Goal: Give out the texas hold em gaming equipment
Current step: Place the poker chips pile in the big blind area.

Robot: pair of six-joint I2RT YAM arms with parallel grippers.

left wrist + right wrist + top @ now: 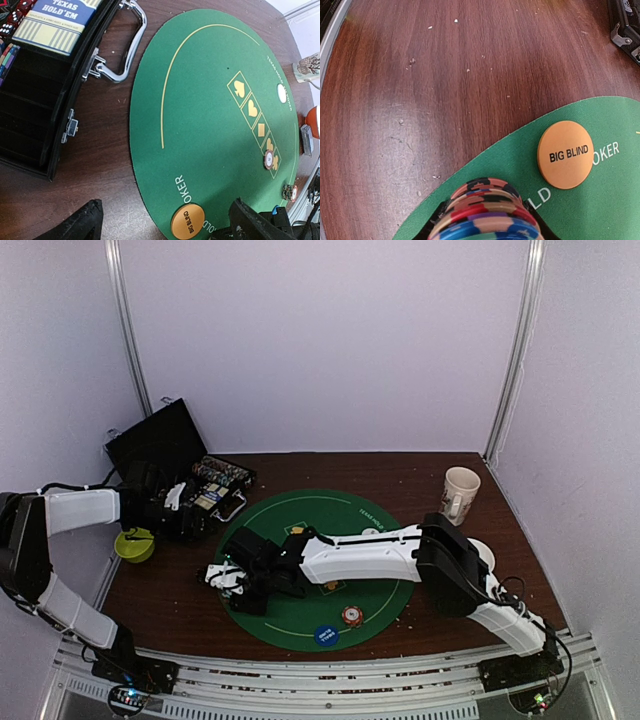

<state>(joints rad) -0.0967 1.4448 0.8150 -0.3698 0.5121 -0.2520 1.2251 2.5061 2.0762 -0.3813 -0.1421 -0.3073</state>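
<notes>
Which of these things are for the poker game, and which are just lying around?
For the game: held chip stack, loose chip stack, orange Big Blind disc, blue disc, white disc, chip case.
Just lying about: beige mug, yellow-green container.

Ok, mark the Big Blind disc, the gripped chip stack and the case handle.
Big Blind disc (565, 154): right wrist view, printed centre.
chip stack (487, 207): right wrist view, striped edges.
case handle (134, 47): left wrist view, chrome bar.
</notes>
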